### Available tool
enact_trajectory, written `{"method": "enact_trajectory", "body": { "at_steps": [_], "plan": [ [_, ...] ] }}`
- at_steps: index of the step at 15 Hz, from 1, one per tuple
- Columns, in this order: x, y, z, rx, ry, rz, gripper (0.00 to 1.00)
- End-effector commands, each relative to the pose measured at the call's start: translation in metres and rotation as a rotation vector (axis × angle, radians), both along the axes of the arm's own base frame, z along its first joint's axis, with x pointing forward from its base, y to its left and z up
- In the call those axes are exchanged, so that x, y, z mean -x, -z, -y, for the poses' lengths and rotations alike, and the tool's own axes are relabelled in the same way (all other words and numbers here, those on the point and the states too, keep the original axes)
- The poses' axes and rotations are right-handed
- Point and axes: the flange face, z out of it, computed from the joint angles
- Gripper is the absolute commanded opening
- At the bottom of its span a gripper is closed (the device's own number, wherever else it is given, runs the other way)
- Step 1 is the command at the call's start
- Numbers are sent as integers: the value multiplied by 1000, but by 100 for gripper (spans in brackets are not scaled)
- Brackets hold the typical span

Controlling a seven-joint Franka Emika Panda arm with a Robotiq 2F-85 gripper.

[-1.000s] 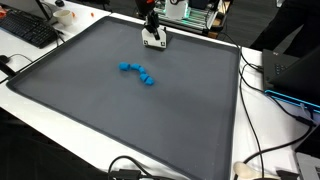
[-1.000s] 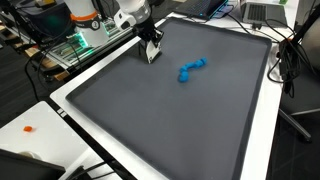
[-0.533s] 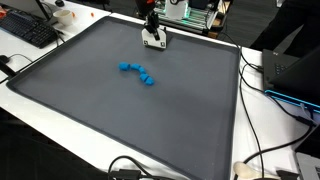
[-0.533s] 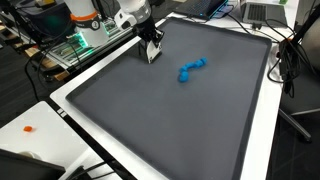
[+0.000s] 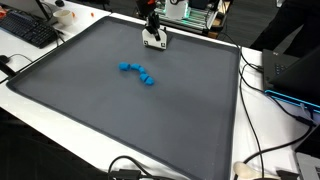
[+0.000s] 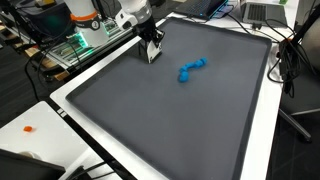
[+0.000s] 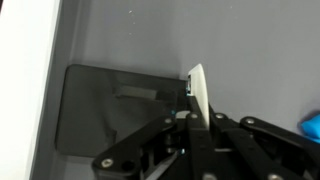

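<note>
My gripper (image 5: 153, 41) hangs low over the far edge of a large dark grey mat (image 5: 120, 110); it also shows in an exterior view (image 6: 150, 52). It is shut on a thin white flat piece (image 7: 198, 92), held upright between the fingers in the wrist view. A blue chain-like object (image 5: 137, 72) lies on the mat, well apart from the gripper. A blue bit shows at the right edge of the wrist view (image 7: 311, 124).
The mat lies on a white table (image 5: 270, 130). A keyboard (image 5: 28, 28) sits at one corner. Cables (image 5: 262, 150) run along the table side. Electronics (image 6: 75, 45) stand behind the arm. A small orange item (image 6: 29, 128) lies on the table edge.
</note>
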Motion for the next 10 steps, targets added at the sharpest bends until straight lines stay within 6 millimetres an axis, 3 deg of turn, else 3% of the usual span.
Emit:
{"method": "enact_trajectory", "body": {
  "at_steps": [1, 10],
  "plan": [
    [1, 16, -12, 9, -3, -46, 1],
    [2, 15, -8, 17, 19, -58, 1]
  ]
}}
